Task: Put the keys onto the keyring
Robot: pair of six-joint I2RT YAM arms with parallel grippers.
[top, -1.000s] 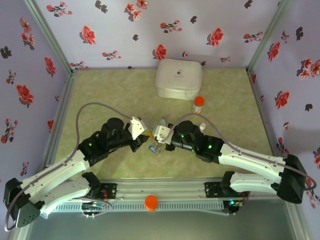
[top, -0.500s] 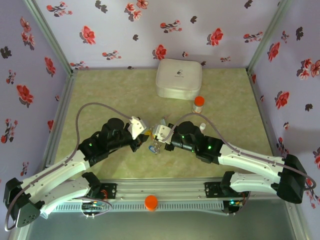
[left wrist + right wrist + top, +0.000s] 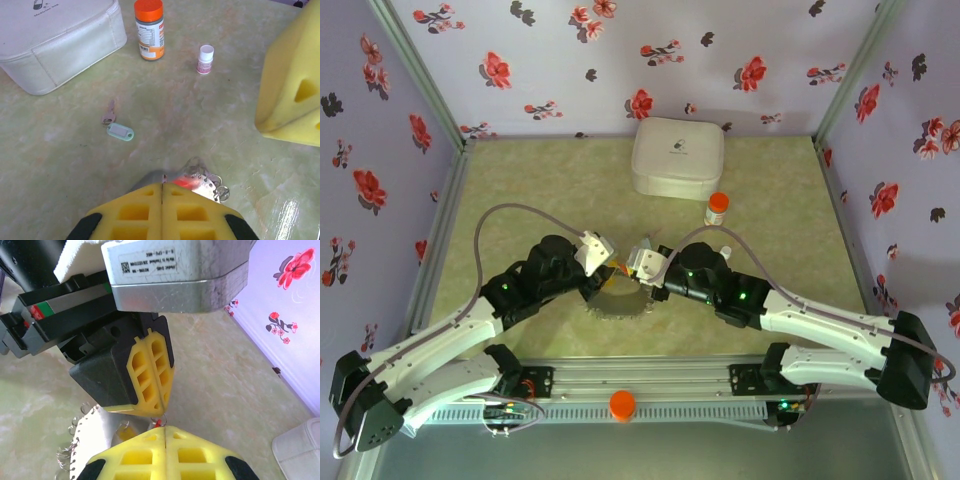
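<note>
Both grippers meet tip to tip over the middle of the table. My left gripper (image 3: 610, 268) (image 3: 163, 186) is shut on the edge of the keyring (image 3: 205, 186), a thin hoop with a beaded silvery rim (image 3: 610, 305) that hangs below the pads (image 3: 90, 440). My right gripper (image 3: 632, 272) (image 3: 164, 431) is shut on a tiny red key (image 3: 159, 423), right against the left gripper's tip (image 3: 162, 409). A small wire loop sits between the two tips. A yellow key (image 3: 125, 432) hangs at the ring. Another small silver key with a pale green tag (image 3: 120, 132) lies on the table.
A white rounded box (image 3: 677, 158) (image 3: 55, 40) stands at the back. An orange-capped bottle (image 3: 717, 208) (image 3: 149, 27) and a small white-capped vial (image 3: 205, 59) stand right of it. Flowered walls close in the table on three sides.
Both grippers stay shut and nearly in place. The keyring has swung and now shows as a wide hoop below them, where a small blue key hung before.
</note>
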